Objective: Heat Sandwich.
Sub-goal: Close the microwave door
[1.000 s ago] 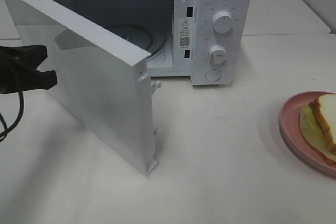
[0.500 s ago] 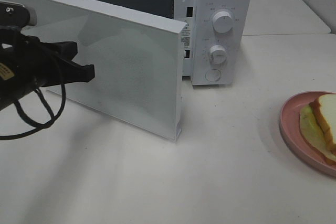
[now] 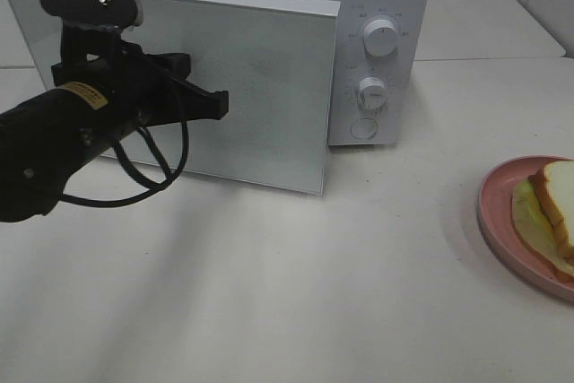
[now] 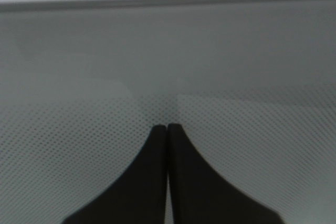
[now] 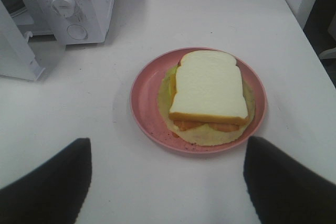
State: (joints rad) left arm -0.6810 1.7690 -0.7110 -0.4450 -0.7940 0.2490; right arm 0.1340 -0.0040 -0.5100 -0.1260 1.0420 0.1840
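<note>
On the left of the high view, the black left arm reaches in low and nearly level toward the microwave [image 3: 377, 6], its left gripper [image 3: 215, 105] meeting the door [image 3: 260, 87], which stands only slightly ajar. That view shows the arm's cable loop and the camera bracket above the wrist. The left wrist view adds what the high one cannot: the two dark fingers [image 4: 157, 182] are pressed together with nothing between them, tips against the dotted door panel. Right of the door sit the microwave's two knobs [image 3: 381, 38] and a round button below them.

Farther right, the sandwich [image 3: 547, 213] lies on its pink plate [image 3: 498, 213] at the table's right edge, cut off by the frame in the high view. The right wrist view shows it whole: white bread on top, pale filling spilling out around it, well apart from the microwave. The right gripper [image 5: 165, 182] hovers above the table [image 5: 210, 14] just short of the plate, fingers spread wide and holding nothing. It is out of the high view.
</note>
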